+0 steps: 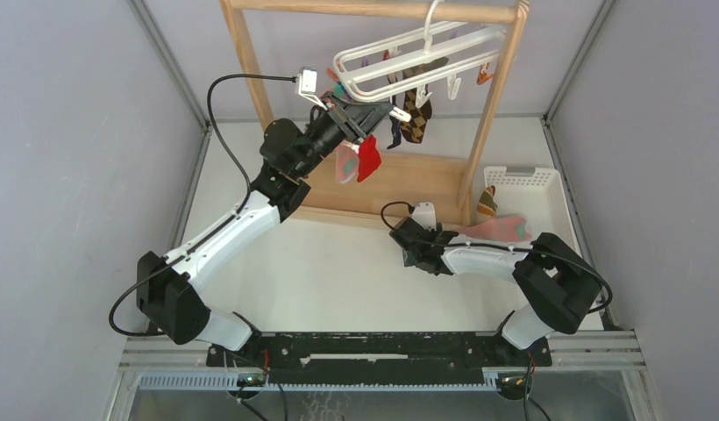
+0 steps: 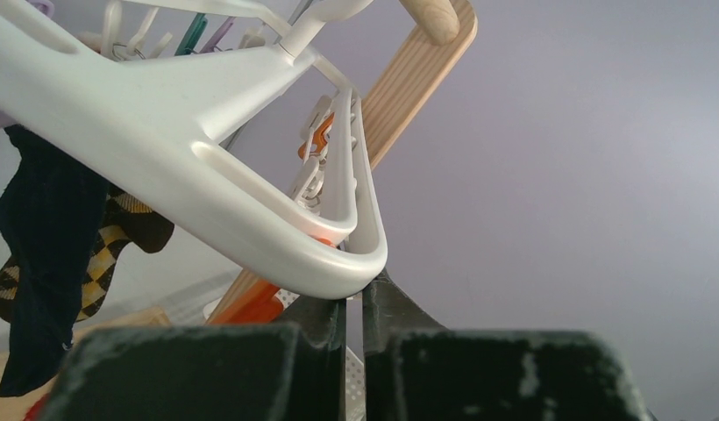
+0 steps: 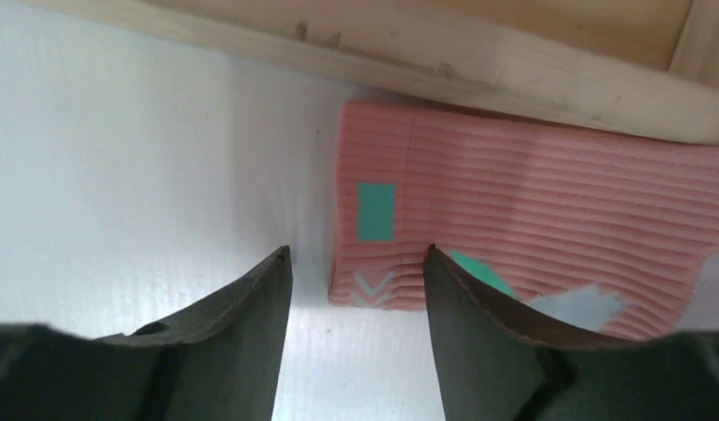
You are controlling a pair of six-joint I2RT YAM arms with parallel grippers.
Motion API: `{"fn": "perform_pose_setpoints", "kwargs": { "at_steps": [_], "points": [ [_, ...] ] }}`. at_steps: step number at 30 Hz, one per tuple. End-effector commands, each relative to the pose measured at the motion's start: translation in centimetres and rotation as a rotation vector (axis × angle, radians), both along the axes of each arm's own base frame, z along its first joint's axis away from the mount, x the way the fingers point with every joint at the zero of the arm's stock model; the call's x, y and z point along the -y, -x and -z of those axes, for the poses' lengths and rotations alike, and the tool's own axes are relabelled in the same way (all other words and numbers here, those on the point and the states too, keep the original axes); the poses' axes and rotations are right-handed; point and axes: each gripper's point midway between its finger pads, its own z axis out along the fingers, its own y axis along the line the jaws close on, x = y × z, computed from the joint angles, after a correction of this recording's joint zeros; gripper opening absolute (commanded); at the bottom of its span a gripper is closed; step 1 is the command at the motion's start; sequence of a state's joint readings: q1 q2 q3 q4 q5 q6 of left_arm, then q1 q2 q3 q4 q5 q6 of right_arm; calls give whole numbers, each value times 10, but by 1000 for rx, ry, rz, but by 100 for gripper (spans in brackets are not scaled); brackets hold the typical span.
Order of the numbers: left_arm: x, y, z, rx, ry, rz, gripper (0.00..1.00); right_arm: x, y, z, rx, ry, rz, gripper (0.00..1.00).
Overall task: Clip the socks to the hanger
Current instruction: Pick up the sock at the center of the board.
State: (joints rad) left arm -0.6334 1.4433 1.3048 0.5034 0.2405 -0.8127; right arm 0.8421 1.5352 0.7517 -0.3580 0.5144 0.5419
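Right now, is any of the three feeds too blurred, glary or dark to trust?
Top external: even, soft light, sharp, no glare. Left wrist: the hanger looms close and looks bowed by the wide lens, the left gripper dark underneath. Right wrist: the pink sock is crisp, ribbing readable; the right gripper is dark and soft-edged.

The pink sock (image 3: 531, 202) (right wrist view) runs off frame.
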Motion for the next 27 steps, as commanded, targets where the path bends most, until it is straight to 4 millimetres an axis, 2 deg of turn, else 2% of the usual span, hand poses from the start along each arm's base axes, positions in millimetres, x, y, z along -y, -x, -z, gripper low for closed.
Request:
{"fn": "perform_pose_setpoints", "kwargs": {
  "at_steps": [1, 4, 8, 12, 16, 18, 23, 27],
  "points": [
    [9, 20, 4, -8, -23, 101, 0, -5, -5, 7, 3, -57, 39, 60],
    [9, 22, 4, -6, -22, 102, 0, 0, -2, 16, -27, -88, 61, 48],
    [8, 21, 5, -6, -24, 98, 0, 7, 1, 25, -57, -150, 83, 24],
    [9, 21, 5, -7, -23, 101, 0, 15, 3, 26, -66, -174, 104, 0],
    [9, 20, 4, -7, -23, 98, 0, 15, 3, 15, -47, -191, 88, 0],
    [9, 20, 4, -6, -22, 99, 0, 10, 2, 0, -15, -220, 61, 0],
    [8, 20, 4, -6, -23, 97, 0, -5, 5, -52, 67, -349, -41, 0],
    [9, 19, 3, -7, -18, 101, 0, -9, 8, -97, 138, -426, -104, 0]
  ]
}}
